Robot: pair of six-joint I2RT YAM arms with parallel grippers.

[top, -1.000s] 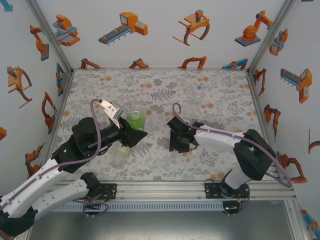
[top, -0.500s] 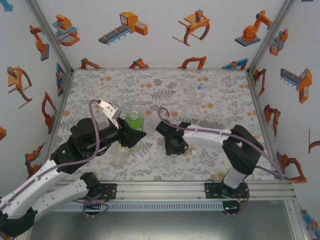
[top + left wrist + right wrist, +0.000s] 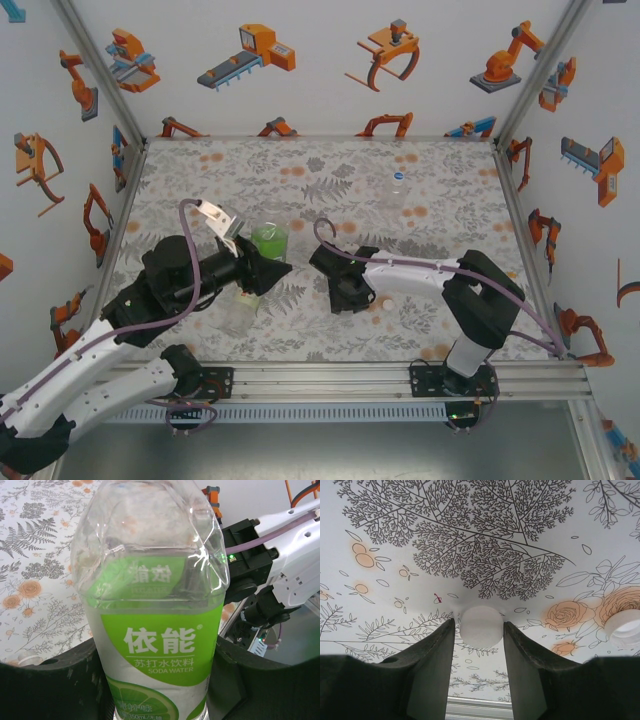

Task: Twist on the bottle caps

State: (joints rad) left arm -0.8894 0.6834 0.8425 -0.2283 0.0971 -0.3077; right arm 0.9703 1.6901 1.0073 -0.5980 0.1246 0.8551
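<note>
Floral-print surface (image 3: 450, 250) in a white booth, orange robot cartoons across the walls (image 3: 320, 100). At centre, right claw (image 3: 345, 292) down at the print, narrowed around a white bottle cap (image 3: 480, 627) lying flat: one finger seemingly touching the rim, a sliver of gap on the other side, so not judged a firm pinch yet. Second cap (image 3: 625, 627) just beside, toward the right. To the left, left claw (image 3: 265, 262) clamped on the green-labelled bottle (image 3: 160, 645), held upright, thin shoulders visibly dented. Pale-labelled bottle (image 3: 240, 313) under the left arm; another bottle (image 3: 398, 188) upright, well apart at the far side. Likely trouble: round, smooth cap squirting sideways out of a closing pinch, or tilting and going cross-threaded at the neck; fingertips so low (print puckered around the cap) as to drag the covering; soft bottle crushing or turning in its grip under twisting force. Room enough: open print between cap and held bottle for the carry, though with both wrists close there and a purple cable (image 3: 325, 232) looping above the right one. Near rail (image 3: 330, 372) and side walls well away.
</note>
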